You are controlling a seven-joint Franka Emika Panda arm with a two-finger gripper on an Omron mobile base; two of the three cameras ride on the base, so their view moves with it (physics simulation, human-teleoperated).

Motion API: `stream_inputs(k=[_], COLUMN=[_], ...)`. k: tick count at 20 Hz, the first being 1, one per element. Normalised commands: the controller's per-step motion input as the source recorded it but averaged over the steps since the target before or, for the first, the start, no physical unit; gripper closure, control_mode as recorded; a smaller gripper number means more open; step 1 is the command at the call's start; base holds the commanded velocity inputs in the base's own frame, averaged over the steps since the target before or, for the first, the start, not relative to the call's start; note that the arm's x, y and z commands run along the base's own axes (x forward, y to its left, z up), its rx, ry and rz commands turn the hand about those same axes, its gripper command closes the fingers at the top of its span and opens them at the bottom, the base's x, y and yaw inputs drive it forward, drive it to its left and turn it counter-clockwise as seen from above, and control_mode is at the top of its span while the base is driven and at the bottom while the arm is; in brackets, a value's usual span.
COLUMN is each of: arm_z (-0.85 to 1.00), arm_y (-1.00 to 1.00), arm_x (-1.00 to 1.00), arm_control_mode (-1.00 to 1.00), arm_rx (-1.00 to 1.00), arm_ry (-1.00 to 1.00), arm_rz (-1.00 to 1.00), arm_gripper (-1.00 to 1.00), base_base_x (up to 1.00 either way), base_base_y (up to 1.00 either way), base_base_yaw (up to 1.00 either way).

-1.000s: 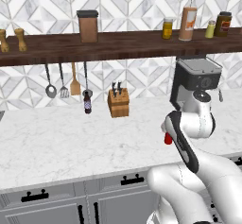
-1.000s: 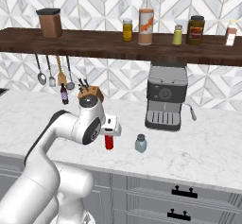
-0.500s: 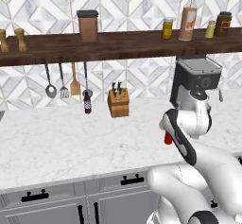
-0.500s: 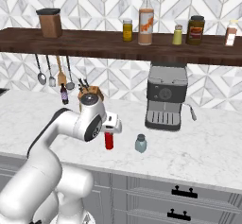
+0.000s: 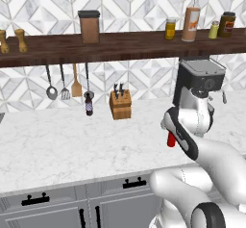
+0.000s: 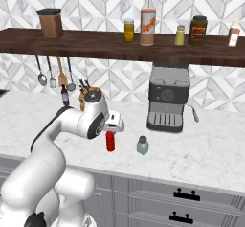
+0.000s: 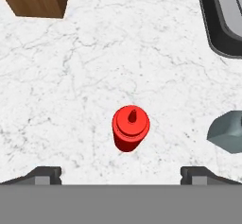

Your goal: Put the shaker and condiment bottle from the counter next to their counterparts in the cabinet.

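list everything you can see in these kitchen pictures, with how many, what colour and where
condiment bottle: one, red, upright on the counter under the gripper
shaker: one, pale blue-grey, counter, right of the red bottle
coffee machine: one, grey and black, counter by the wall
knife block: one, wooden, counter by the wall
hanging utensils: several, under the shelf
shelf: one, dark brown, on the wall
brown canister: one, shelf
tall bottle: one, clear with orange label, shelf
wooden mills: two, shelf's left end
gripper: one, white, open, above the red bottle

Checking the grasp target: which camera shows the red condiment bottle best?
The right base view: the condiment bottle stands upright on the counter, clear in full profile. The hand view sees it only from above; the left base view shows a sliver behind the arm.
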Motion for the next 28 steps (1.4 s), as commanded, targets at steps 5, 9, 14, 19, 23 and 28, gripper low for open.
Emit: stream_inputs(k=[5, 9, 14, 19, 23, 28], arm_z=[-0.07, -0.09, -0.14, -0.11, 0.17, 0.0], arm_y=[0.0, 0.0, 0.0, -0.02, -0.19, 0.0], arm_x=[0.07, 0.03, 0.03, 0.01, 0.0, 0.0], arm_control_mode=[-1.0, -1.0, -1.0, -1.0, -1.0, -1.0], arm_rx=[0.0, 0.0, 0.0, 0.0, 0.1, 0.03], arm_ry=[0.0, 0.0, 0.0, 0.0, -0.05, -0.01], arm_rz=[0.0, 0.0, 0.0, 0.0, 0.0, 0.0], arm_gripper=[-1.0, -1.0, -1.0, -1.0, -1.0, -1.0], base_base_x=[0.0, 0.0, 0.0, 0.0, 0.0, 0.0], base_base_y=[0.0, 0.0, 0.0, 0.0, 0.0, 0.0], base_base_yaw=[0.0, 0.0, 0.0, 0.0, 0.0, 0.0])
